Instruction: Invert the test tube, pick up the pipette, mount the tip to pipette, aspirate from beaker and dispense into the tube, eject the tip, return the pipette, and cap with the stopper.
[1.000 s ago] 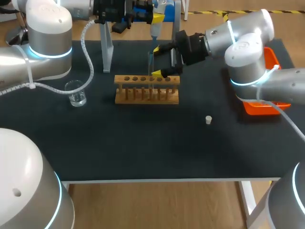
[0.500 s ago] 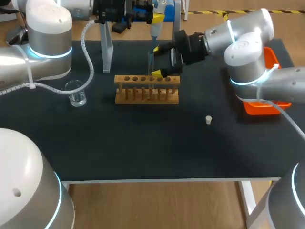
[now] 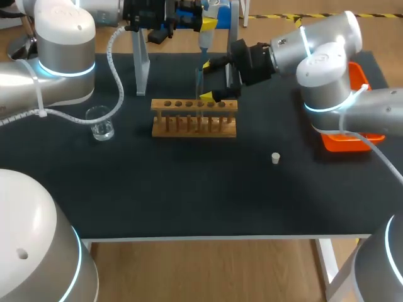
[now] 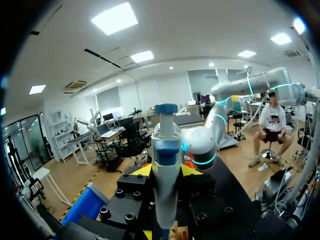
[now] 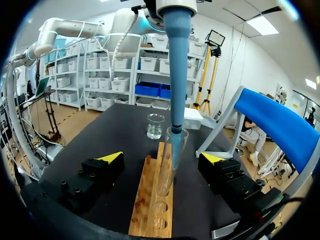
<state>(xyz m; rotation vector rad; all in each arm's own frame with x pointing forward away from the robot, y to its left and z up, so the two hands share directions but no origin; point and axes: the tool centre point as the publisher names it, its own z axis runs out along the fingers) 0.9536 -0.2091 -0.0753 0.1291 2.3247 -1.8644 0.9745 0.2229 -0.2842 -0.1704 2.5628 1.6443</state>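
Note:
My left gripper (image 3: 203, 24) hangs over the back of the table, shut on the white and blue pipette (image 4: 166, 165). Its blue shaft (image 5: 177, 65) points straight down, and the tip dips into the mouth of an upright clear test tube (image 5: 172, 160). That tube (image 3: 199, 80) stands in the wooden rack (image 3: 194, 117). My right gripper (image 5: 162, 161) is open, one finger on each side of the tube and neither touching it. The water beaker (image 3: 101, 122) sits left of the rack. A small white stopper (image 3: 275, 158) lies on the mat to the right.
A grey and blue stand (image 3: 142, 66) rises behind the rack, under my left gripper. An orange tray (image 3: 354, 107) sits at the right edge, partly hidden by my right arm. In the right wrist view the beaker (image 5: 155, 126) stands beyond the rack's far end.

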